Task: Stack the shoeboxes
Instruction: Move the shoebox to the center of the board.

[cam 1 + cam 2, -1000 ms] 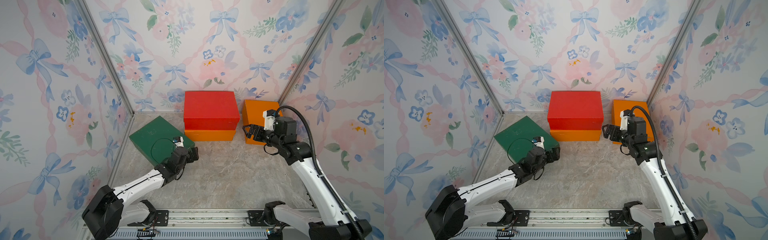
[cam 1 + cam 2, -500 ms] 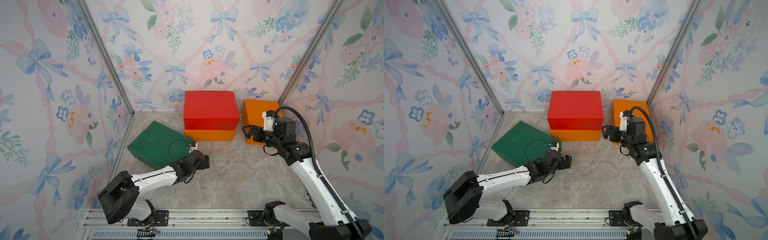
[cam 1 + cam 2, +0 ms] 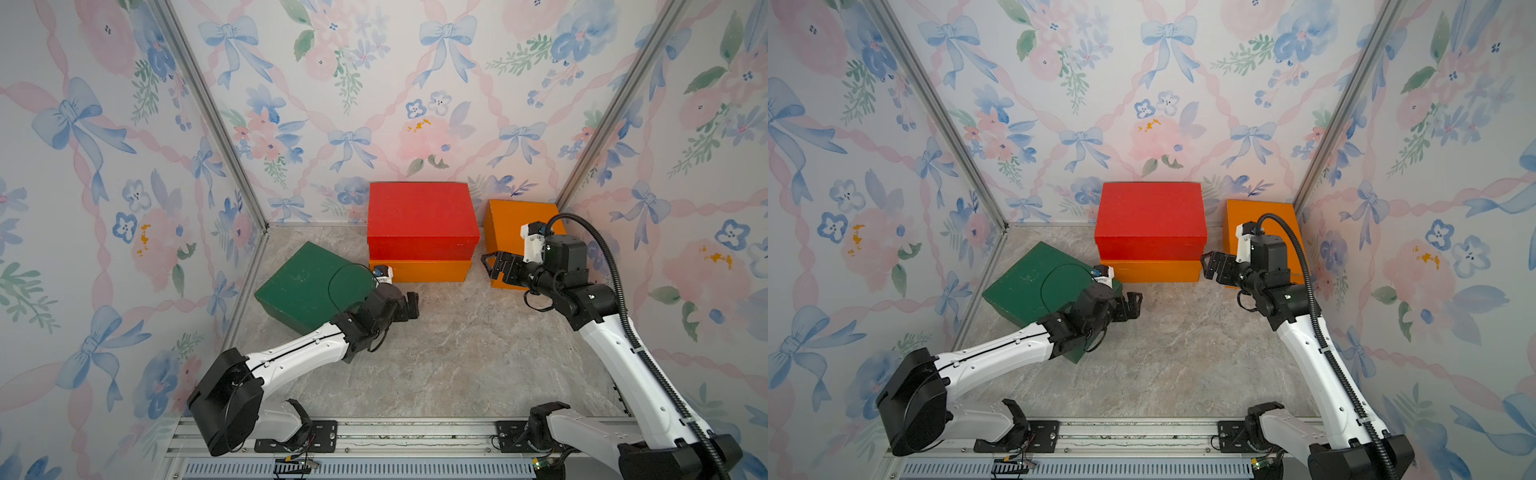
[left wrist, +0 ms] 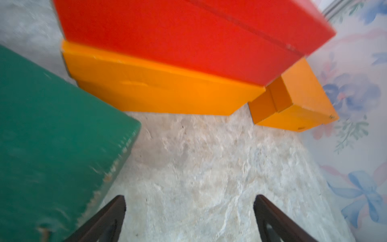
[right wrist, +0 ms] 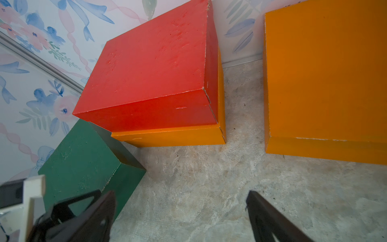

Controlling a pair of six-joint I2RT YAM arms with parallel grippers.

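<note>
Four matte painted cardboard shoeboxes on your tabletop, two already stacked, both grippers wide open and empty.
Your red lidded rectangular box (image 3: 419, 216) sits on top of a flat orange cardboard box (image 3: 424, 271) at the middle of the back edge of the grey marble-look tabletop (image 3: 457, 357). The second orange cardboard box (image 3: 505, 224) is in the back right corner, apart from that pair. The dark green cardboard box (image 3: 303, 282) lies near the left edge, turned askew, one corner close to the lower orange box. Your left gripper (image 3: 410, 304) is low over bare tabletop just beside the green box's right side, jaws spread, holding nothing. Your right gripper (image 3: 489, 266) hangs in the gap between the stacked pair and the corner orange box, jaws spread, nothing between them.
</note>
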